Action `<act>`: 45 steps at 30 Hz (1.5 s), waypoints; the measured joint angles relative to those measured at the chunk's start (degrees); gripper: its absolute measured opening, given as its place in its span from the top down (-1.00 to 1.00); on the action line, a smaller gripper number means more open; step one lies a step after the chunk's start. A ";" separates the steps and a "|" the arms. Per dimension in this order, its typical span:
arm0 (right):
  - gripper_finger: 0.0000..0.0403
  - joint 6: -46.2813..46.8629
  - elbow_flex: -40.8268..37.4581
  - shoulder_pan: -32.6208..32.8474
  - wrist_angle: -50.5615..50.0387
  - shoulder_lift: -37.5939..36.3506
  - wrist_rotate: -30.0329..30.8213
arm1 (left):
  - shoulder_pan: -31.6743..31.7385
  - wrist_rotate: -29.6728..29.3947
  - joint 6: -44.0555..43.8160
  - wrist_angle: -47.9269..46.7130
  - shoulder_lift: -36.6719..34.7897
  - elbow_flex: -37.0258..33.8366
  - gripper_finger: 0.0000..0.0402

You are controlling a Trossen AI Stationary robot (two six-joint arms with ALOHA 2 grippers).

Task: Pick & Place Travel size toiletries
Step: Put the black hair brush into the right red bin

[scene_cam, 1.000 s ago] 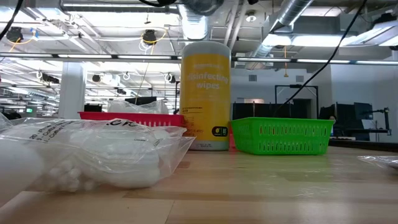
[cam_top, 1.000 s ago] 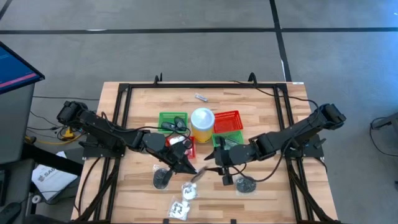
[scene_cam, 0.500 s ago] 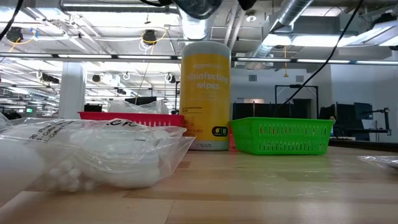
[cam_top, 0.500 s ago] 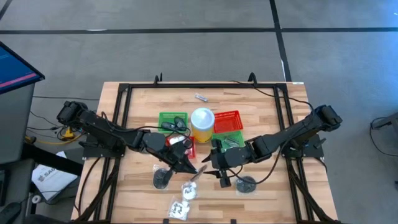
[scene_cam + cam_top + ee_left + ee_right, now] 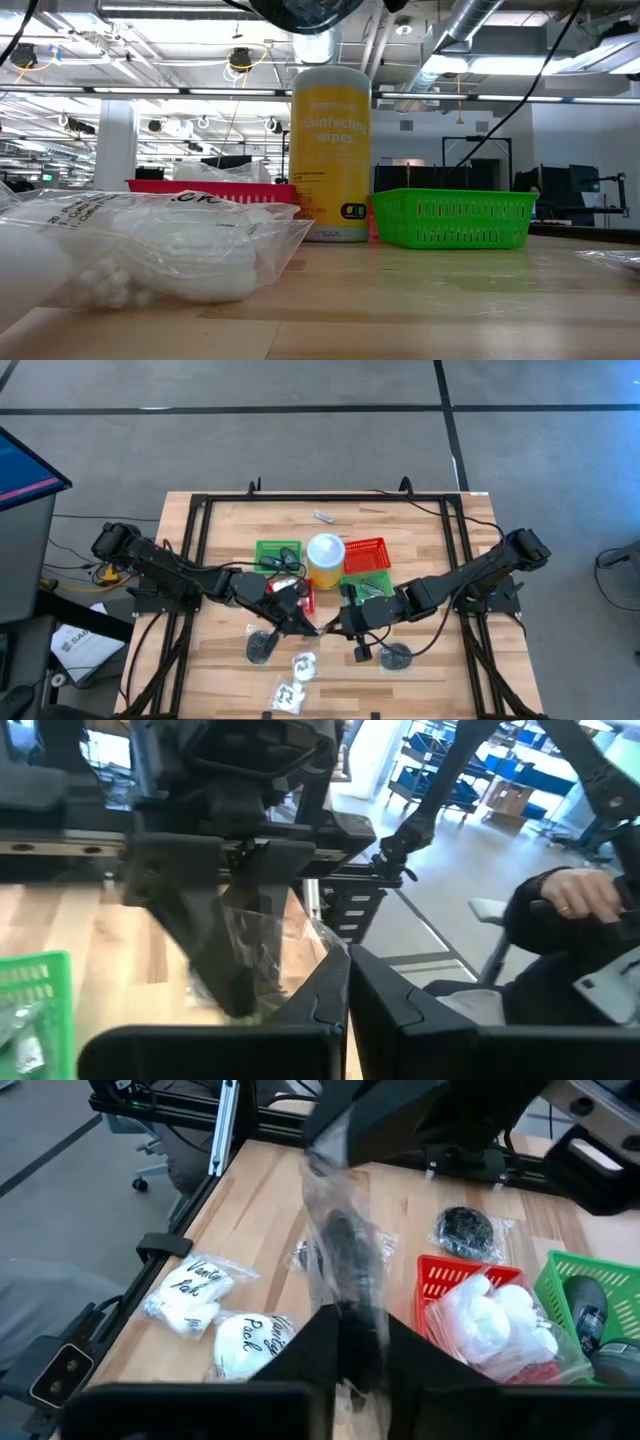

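Clear bag (image 5: 340,1250) upright, pinched between both grippers' fingers (image 5: 352,1342)

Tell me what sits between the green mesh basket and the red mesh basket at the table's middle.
The yellow canister with a white lid stands between the green mesh basket and the red mesh basket, in the high view.

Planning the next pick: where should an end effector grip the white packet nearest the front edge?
Probably across the packet's plump middle, from straight above: it lies flat, touching its neighbour, and its edges hug the table. The left end effector holds a clear bag.
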 joint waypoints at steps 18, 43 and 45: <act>0.92 2.40 0.00 0.15 -3.34 -0.31 0.77 | 0.00 -2.89 0.92 -0.25 -0.02 0.00 0.83; 0.92 18.80 0.02 -3.35 -26.91 -7.30 9.42 | 0.59 -3.99 1.07 -3.92 -3.19 -0.17 0.71; 0.92 20.01 0.02 -4.36 -28.87 -7.30 9.49 | 0.59 -3.98 1.05 -3.92 -3.19 -0.17 0.71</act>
